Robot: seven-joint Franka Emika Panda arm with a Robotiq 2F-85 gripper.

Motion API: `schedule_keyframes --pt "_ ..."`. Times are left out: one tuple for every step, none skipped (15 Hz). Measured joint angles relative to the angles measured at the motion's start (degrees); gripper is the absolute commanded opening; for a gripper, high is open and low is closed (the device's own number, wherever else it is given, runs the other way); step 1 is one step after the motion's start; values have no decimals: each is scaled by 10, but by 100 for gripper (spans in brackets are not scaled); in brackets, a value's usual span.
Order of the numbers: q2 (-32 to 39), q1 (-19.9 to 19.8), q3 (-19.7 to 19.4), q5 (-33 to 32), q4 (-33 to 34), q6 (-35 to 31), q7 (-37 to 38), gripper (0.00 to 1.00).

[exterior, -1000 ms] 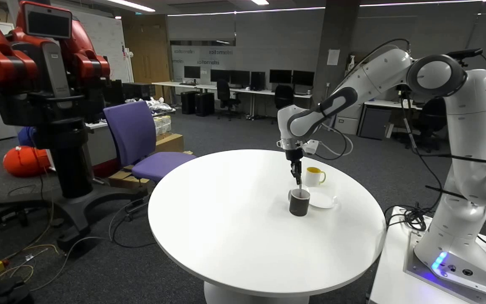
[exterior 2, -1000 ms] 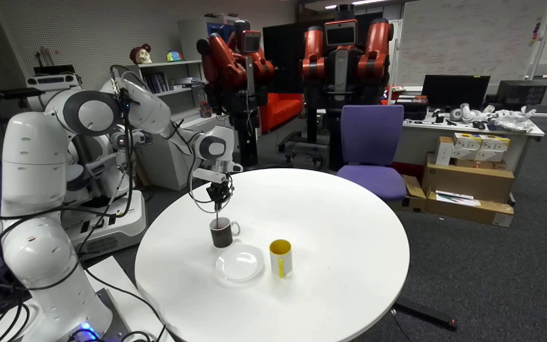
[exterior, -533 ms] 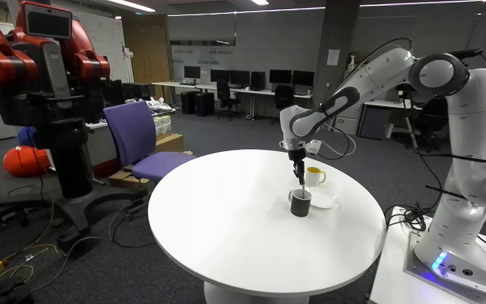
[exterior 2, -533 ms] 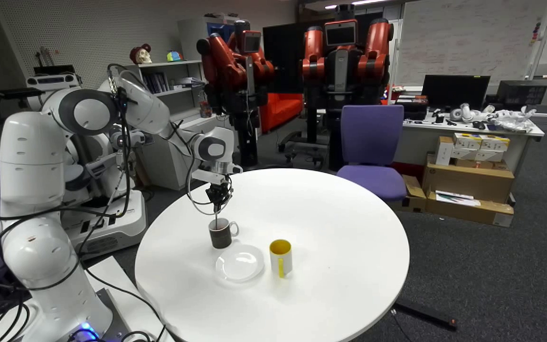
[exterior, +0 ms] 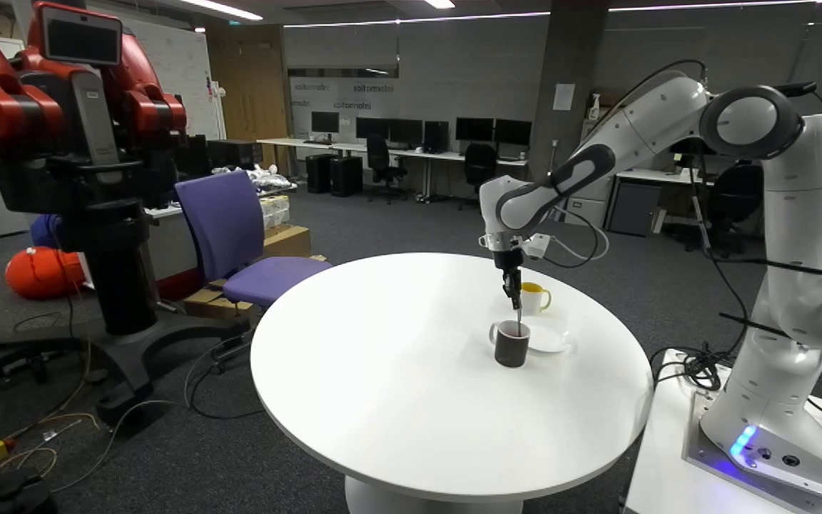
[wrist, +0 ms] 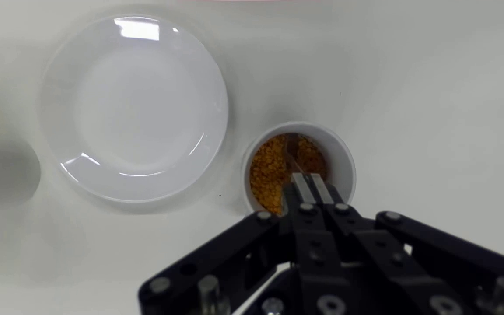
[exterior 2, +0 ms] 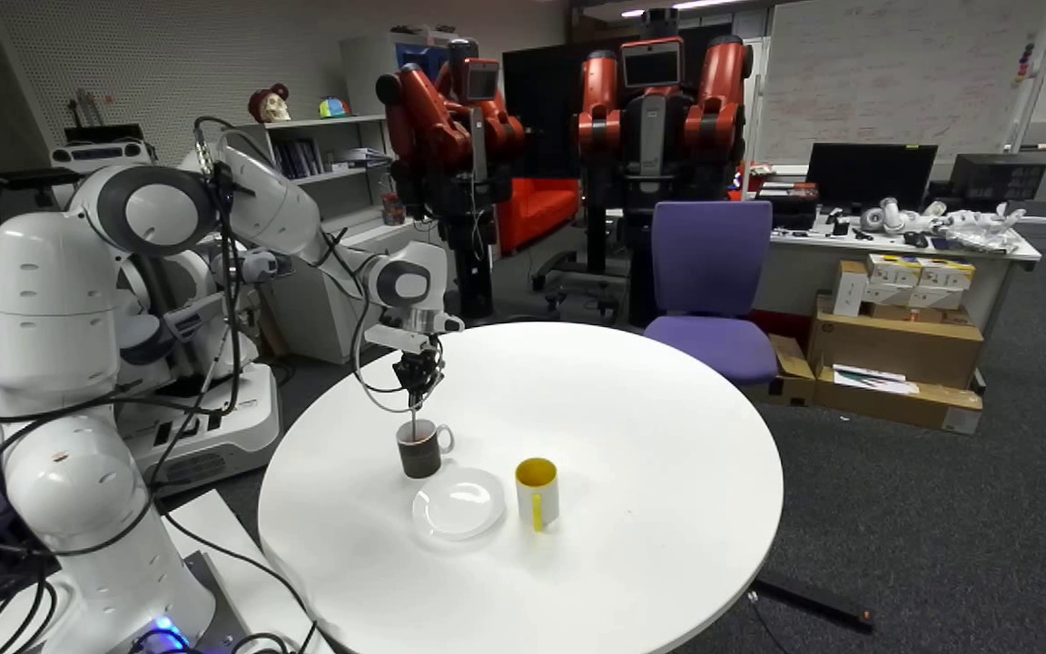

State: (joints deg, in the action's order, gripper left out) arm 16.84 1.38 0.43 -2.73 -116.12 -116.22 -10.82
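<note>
My gripper (wrist: pixel 308 176) is shut on a thin metal spoon (wrist: pixel 292 151), whose lower end reaches into a dark mug (exterior: pixel 511 350). Orange-brown grains (wrist: pixel 268 173) lie in the mug, and the spoon's bowl is partly sunk among them. In both exterior views the mug stands upright on the table, with the gripper (exterior 2: pixel 415 398) above its rim and the spoon's stem (exterior 2: pixel 413 421) running down between them. A white plate (exterior 2: pixel 459 502) lies close beside the mug. Beyond the plate stands a white mug with a yellow inside (exterior 2: pixel 526 501), cut off at the left in the wrist view.
Everything stands on a round white table (exterior: pixel 397 400). A purple chair (exterior 2: pixel 712 282) is near its far edge. The arm's base (exterior: pixel 775 442) is on a separate white stand beside the table, with loose cables (exterior: pixel 700 368) around it. Red robots (exterior 2: pixel 659 118) stand further back.
Gripper and spoon have shifted a little towards the arm's base. The dark mug has slid slightly the same way. The plate and the yellow-lined mug have stayed put.
</note>
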Motion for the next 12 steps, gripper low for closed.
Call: schedule_keyframes --pt "0 0 -2 0 -1 -3 0 0" --pt "0 0 -3 0 -4 -9 0 0" --pt "0 -1 -4 0 -7 -15 0 0" --pt "0 -1 -5 0 -9 -22 0 0" --pt "0 -1 -5 0 -12 -28 0 0" --pt "1 -1 -5 0 -13 -34 0 0" --pt "1 -1 -5 -1 -14 -37 0 0" --pt "2 -1 -5 -1 -14 -39 0 0" --pt "2 -1 -5 -3 -14 -40 0 0" --pt "2 -1 -5 -7 -14 -41 0 0" --pt "2 -1 -5 -11 -14 -41 0 0" --pt "2 0 -5 -16 -13 -42 0 0"
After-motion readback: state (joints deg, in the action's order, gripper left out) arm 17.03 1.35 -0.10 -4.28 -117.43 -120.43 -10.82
